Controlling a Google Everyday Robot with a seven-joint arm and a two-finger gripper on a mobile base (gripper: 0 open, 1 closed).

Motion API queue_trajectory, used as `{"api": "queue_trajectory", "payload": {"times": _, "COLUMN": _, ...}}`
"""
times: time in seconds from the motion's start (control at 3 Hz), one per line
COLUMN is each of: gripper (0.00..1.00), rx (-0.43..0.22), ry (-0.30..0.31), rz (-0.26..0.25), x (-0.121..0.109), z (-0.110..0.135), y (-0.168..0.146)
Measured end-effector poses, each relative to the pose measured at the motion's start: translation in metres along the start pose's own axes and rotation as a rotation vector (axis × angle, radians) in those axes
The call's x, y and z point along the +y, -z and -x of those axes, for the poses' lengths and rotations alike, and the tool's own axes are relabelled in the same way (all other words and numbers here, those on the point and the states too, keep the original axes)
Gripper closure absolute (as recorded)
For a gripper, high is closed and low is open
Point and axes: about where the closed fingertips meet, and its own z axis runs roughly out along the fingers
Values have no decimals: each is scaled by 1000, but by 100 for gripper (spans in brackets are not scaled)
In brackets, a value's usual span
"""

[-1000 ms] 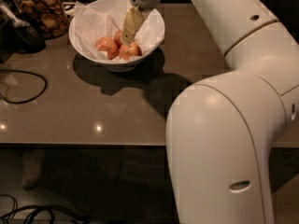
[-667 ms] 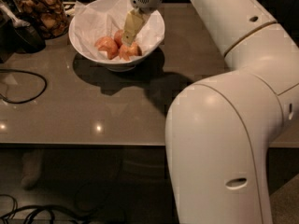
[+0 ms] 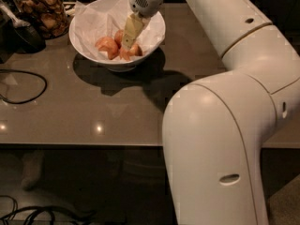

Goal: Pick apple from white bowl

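My gripper (image 3: 126, 43) is down inside the bowl (image 3: 157, 32), which stands on the bench (image 3: 93, 111) at about 11 o'clock from the middle of the view. The bowl is white and is lined with crinkled paper (image 3: 91, 20). Some reddish apples (image 3: 107, 45) lie at its bottom, and the tip of my gripper is among them, touching or nearly touching the one at 5 o'clock in the bowl. I cannot tell if the gripper is apart, together, or clamped on something. My arm (image 3: 225, 139) fills the right side. A jar (image 3: 44, 13) stands at 9 o'clock from the bowl, and a cable (image 3: 44, 81) lies at 8 o'clock.
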Motion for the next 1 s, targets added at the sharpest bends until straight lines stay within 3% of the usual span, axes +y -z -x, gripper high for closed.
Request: {"api": "queue_trajectory", "payload": {"times": 1.0, "gripper": 31, "rx": 63, "ry": 14, "rz": 8, "x": -3, "z": 1, "y": -26}}
